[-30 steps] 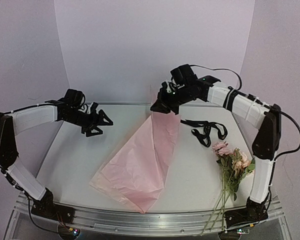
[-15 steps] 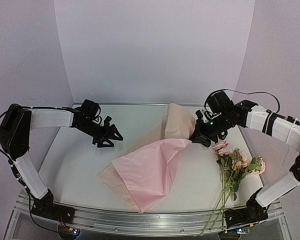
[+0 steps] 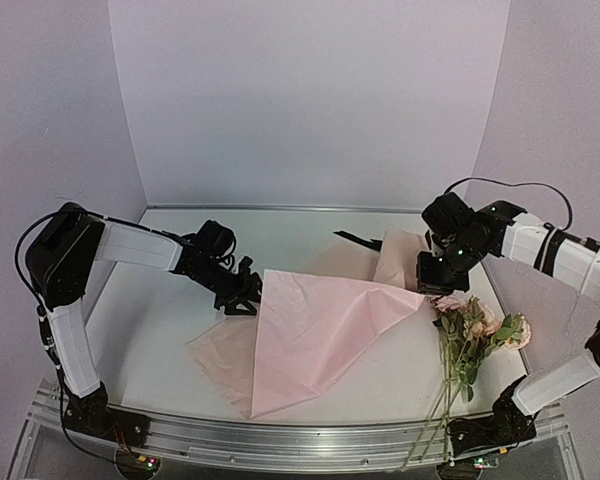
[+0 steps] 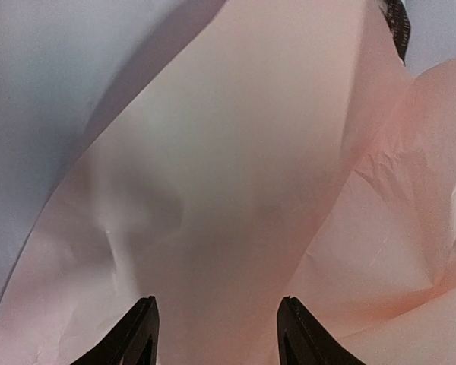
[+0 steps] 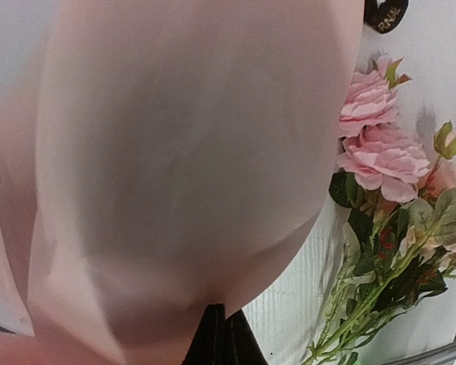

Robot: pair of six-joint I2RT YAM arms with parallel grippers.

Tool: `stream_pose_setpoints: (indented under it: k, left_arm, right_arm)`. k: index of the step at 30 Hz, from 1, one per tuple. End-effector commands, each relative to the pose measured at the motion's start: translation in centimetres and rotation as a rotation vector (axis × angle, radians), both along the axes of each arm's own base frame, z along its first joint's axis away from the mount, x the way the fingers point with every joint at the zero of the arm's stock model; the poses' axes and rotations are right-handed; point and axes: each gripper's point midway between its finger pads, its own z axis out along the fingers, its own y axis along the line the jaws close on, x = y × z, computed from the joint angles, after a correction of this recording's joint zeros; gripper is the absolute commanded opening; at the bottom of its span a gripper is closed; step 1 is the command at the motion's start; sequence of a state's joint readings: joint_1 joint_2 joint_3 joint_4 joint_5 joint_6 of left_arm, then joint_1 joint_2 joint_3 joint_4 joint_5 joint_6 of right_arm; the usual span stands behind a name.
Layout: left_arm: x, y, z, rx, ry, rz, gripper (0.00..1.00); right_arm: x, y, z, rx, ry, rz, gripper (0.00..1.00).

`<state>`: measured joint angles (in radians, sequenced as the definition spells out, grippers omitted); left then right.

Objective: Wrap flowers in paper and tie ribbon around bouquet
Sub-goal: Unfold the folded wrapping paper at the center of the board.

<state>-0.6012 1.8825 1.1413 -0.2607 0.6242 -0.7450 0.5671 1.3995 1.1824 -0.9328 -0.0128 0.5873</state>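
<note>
The light-pink paper (image 3: 320,330) lies spread across the middle of the table, one corner lifted at the right. My right gripper (image 3: 430,283) is shut on that corner, just left of the flowers (image 3: 472,325); in the right wrist view the paper (image 5: 182,152) billows over the closed gripper (image 5: 219,308), with the pink roses (image 5: 380,144) beside it. My left gripper (image 3: 245,298) is at the sheet's left edge, jaws apart; in its wrist view the gripper (image 4: 216,300) faces the paper (image 4: 235,167). A bit of black ribbon (image 3: 355,238) shows behind the sheet, and the ribbon (image 5: 385,14) also peeks in at the top right.
The flowers' long stems (image 3: 435,410) run down to the table's front rail (image 3: 300,445) at the right. White walls close in the back and both sides.
The right gripper has carried the paper's corner down from the back to beside the flowers, spreading the sheet wider. The left gripper has moved right to the paper's edge, its jaws narrowing.
</note>
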Motion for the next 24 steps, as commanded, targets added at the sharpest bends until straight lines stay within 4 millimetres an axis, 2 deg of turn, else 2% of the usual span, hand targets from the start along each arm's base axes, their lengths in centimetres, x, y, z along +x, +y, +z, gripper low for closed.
stream_pose_setpoints:
  k: [1, 5, 9, 12, 14, 20, 24]
  left_arm:
    - [-0.2, 1.8, -2.6, 0.068, 0.029, 0.088, 0.55]
    - [-0.9, 3.9, -4.2, 0.145, 0.037, 0.161, 0.54]
    - [-1.6, 6.3, -5.6, 0.202, 0.06, 0.236, 0.55]
    - [-1.9, 8.6, -6.5, 0.24, 0.081, 0.297, 0.55]
    - [-2.3, 10.8, -7.1, 0.27, 0.099, 0.348, 0.55]
    - [-3.1, 17.3, -7.5, 0.335, 0.117, 0.521, 0.54]
    - [-3.7, 19.6, -7.3, 0.35, 0.113, 0.613, 0.55]
  right_arm:
    - [1.4, -1.1, 3.9, -0.034, -0.125, -0.019, 0.0]
    - [1.2, -0.5, 3.9, -0.006, -0.121, -0.001, 0.0]
    - [0.5, 1.1, 3.6, 0.03, -0.118, 0.057, 0.0]
    - [-0.1, 2.5, 3.8, 0.021, -0.128, 0.116, 0.0]
    - [-0.7, 3.5, 4.1, 0.024, -0.136, 0.153, 0.0]
    - [-1.2, 5.6, 5.9, 0.015, -0.196, 0.248, 0.0]
    - [-0.9, 6.2, 5.7, -0.008, -0.198, 0.286, 0.0]
